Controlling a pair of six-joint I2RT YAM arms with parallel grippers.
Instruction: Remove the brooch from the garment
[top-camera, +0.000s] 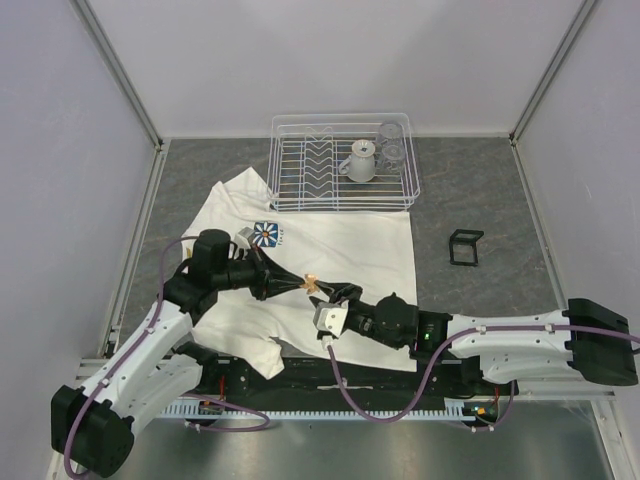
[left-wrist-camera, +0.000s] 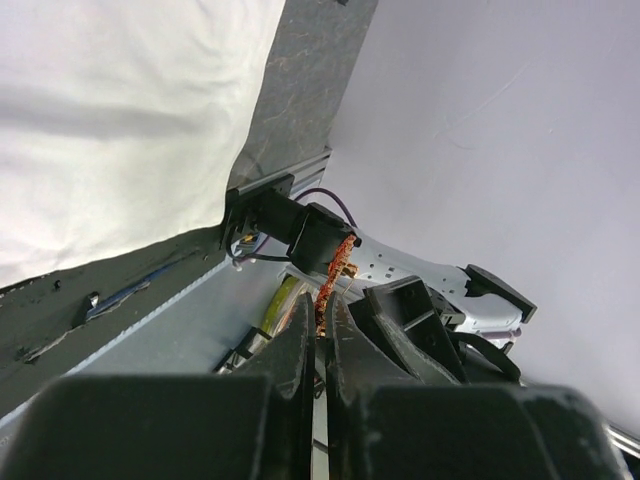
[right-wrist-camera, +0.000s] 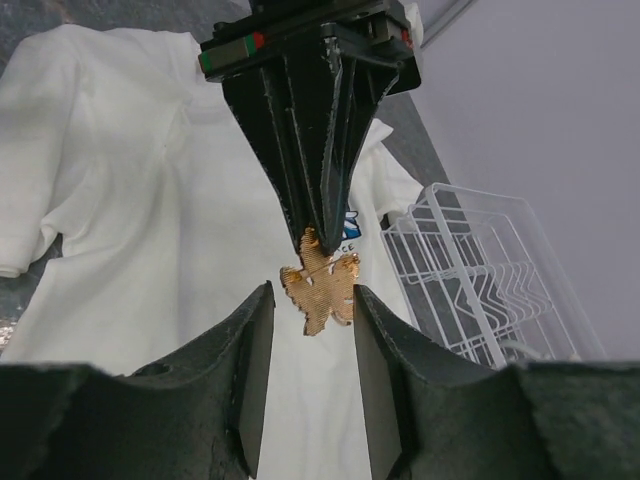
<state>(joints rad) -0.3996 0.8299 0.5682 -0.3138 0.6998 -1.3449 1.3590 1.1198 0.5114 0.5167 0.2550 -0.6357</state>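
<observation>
While clamped shut, pinching the orange leaf-shaped brooch (right-wrist-camera: 322, 288) by its top with the tips of the left gripper (right-wrist-camera: 318, 225), up over the white garment (top-camera: 340, 240). Flanking it closely with the parted fingers of the right gripper (right-wrist-camera: 312, 300), contact impossible to tell. Beyond the garment on the table (top-camera: 480, 200), a wire dish rack (top-camera: 300, 165) holding a mug (top-camera: 361, 160); to the right, a small black frame (top-camera: 465, 247).

Your brooch (right-wrist-camera: 320, 288) is a small orange-gold, leaf-shaped piece with a finely ribbed face. It hangs upright in the air, pinched by its top edge in the closed tips of the left gripper (right-wrist-camera: 318, 225), and flanked just beside its two side edges by the parted fingers of the right gripper (right-wrist-camera: 312, 305). Beneath it you see the garment (top-camera: 345, 250), a white short-sleeved T-shirt spread mostly flat and lightly creased on the table (top-camera: 480, 190), with its square blue daisy logo (top-camera: 266, 235) facing up.
</observation>
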